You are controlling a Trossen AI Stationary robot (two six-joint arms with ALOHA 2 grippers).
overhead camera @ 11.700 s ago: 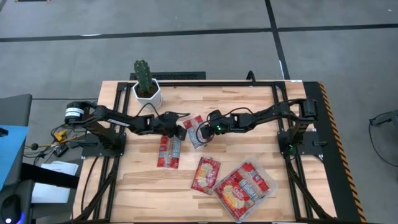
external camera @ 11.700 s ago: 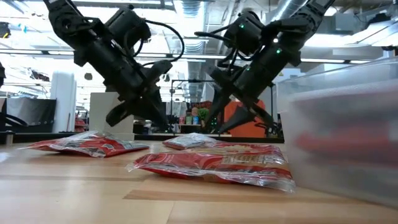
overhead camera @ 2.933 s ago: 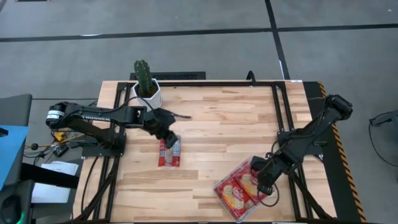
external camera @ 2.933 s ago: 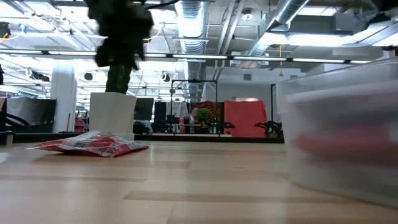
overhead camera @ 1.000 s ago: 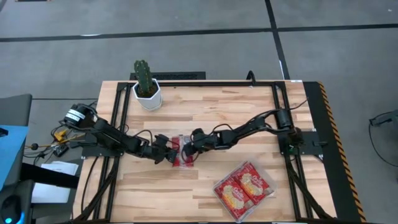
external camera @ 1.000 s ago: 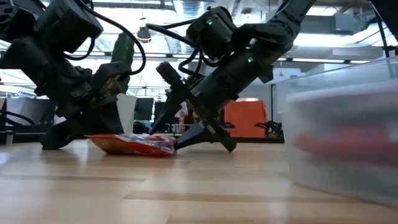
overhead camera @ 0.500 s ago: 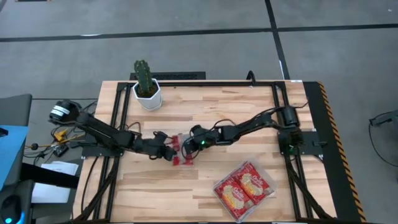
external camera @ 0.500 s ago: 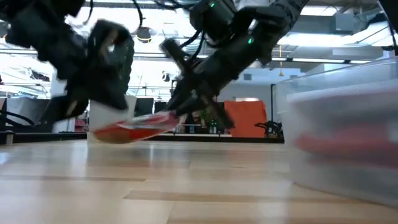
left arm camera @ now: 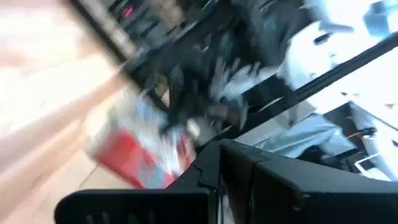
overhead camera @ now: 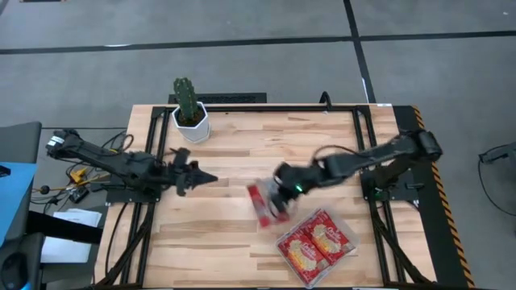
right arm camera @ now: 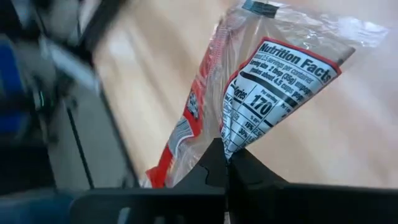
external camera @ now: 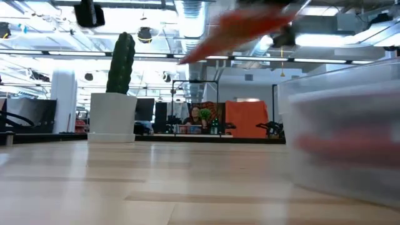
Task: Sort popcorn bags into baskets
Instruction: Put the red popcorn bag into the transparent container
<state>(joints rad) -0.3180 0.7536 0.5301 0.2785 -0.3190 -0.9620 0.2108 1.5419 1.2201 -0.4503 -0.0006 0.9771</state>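
Observation:
A red popcorn bag [overhead camera: 260, 203] with a clear sealed end hangs above the table's middle, my right gripper [overhead camera: 277, 198] shut on it. In the low view it shows as a red blur [external camera: 240, 25] high up. The basket, a clear tray [overhead camera: 351, 239], stands at the near right with red popcorn bags [overhead camera: 310, 246] lying flat inside. My left gripper [overhead camera: 211, 179] is shut on nothing, raised at the table's left and pointing level toward the right. Its wrist view shows the lifted bag [left arm camera: 134, 155] farther off. My right gripper pinches the bag between its two fingers at the edge of its printed back [right arm camera: 234, 142], below the nutrition label. The fingers come from the table's right, slanting down. The bag is lifted clear of the table and reaches out past the fingertips, its sealed end [right arm camera: 261, 12] farthest off.
A white pot with a cactus [overhead camera: 189, 113] stands at the far left corner. The dark frame rails [overhead camera: 153, 145] run along the table's left and right sides. Bare wood [overhead camera: 210, 242] lies between the left arm and the tray.
My right gripper has shut on the bag's end, lifted it off the table and carried it up and toward the tray at the near right. My left gripper, now shut again, has left the bag, risen, tipped up to level and drawn back toward the table's left edge.

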